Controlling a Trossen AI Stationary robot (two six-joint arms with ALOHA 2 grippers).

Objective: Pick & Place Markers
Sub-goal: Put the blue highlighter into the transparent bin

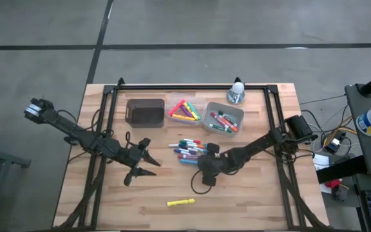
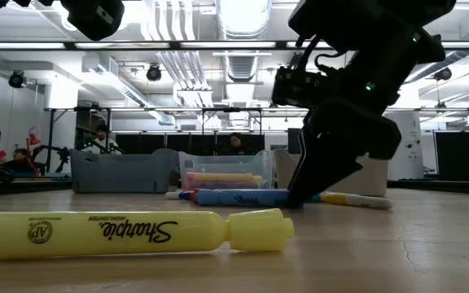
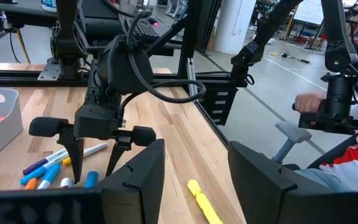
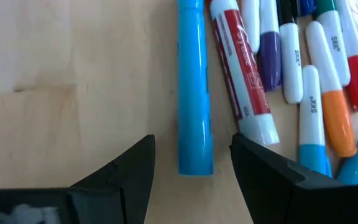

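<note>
Blue, solid from end to end, one marker (image 4: 194,87) lies at the edge of the loose pile of markers (image 1: 189,152) in the middle of the wooden surface (image 1: 263,200). The right claw (image 4: 191,162) hangs directly over this blue marker with its fingers (image 4: 129,171) apart, one on each side of the pen's end, not closed on it. Just beside the blue one lie a white marker with a red label (image 4: 241,68), one with a purple cap (image 4: 269,53), one with an orange cap (image 4: 337,118) and others, some touching, all flat on the wood.

A lone neon yellow marker (image 1: 181,202) rests well apart from the pile, nearer the front edge of the surface; in the low view it (image 2: 129,233) lies across the foreground.

Behind the pile three bins stand in a row: a dark bin (image 1: 145,112), a clear bin (image 1: 185,111) holding yellow, pink, orange and green markers, and a grey bin (image 1: 224,119) with several red- and green-capped markers inside.

The left claw (image 1: 140,166) hovers above bare wood to the left of the pile, its fingers apart and holding nothing.

A small white-and-silver object (image 1: 237,92) sits near the far edge of the surface, behind the grey bin.
</note>
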